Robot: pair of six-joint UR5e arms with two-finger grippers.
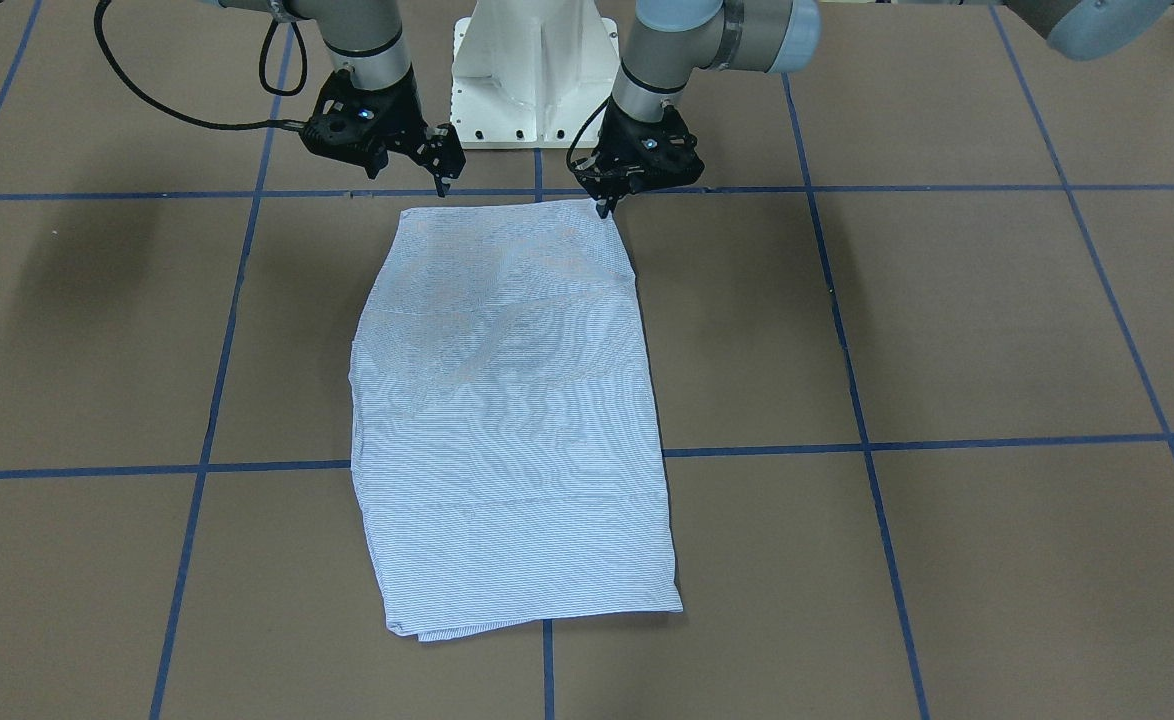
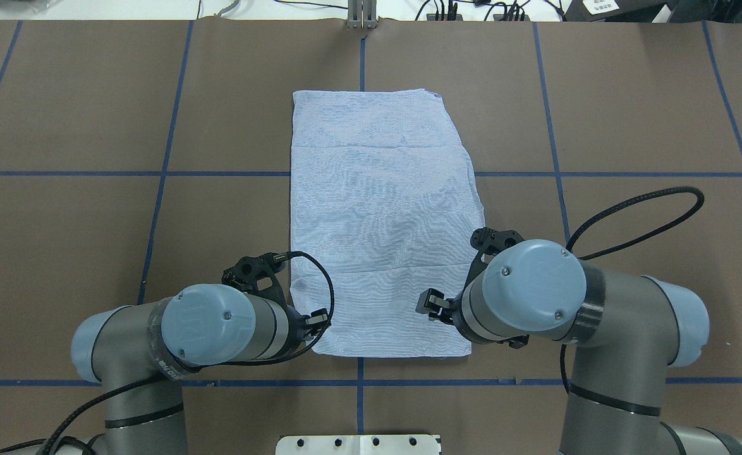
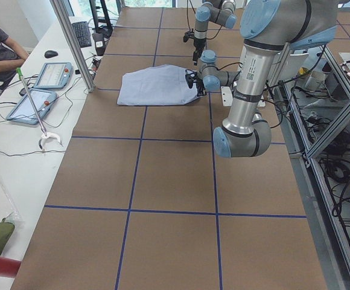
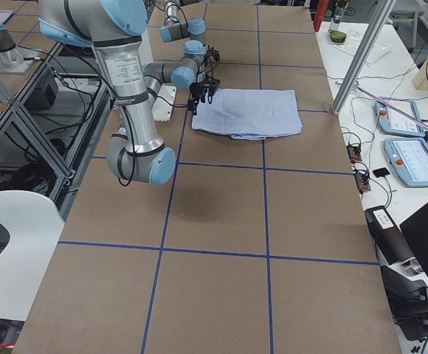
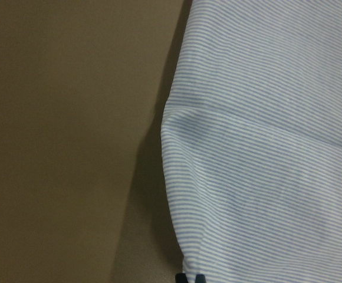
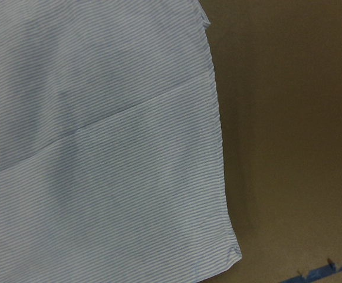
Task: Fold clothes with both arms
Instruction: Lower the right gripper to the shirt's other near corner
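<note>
Flat shirt (image 1: 512, 400) (folded) — corner at left claw (image 1: 604, 207); right claw (image 1: 441, 182) beside.

Overall light: bright, even, diffuse, from overhead.
Table (image 1: 947, 320) shadows: soft, faint blotches left and right of the shirt (image 1: 507, 400), at the robot's end.
Shirt edge: thin dark shadow along the side toward the left arm.
Stripes: moiré ripples in front and overhead views.
Left wrist view: dim, soft focus, broad shadow band beside the cloth.
Right wrist view: slightly brighter, mildly blurred.
Side views: wide-angle, grid lines converging toward the far end.
</note>
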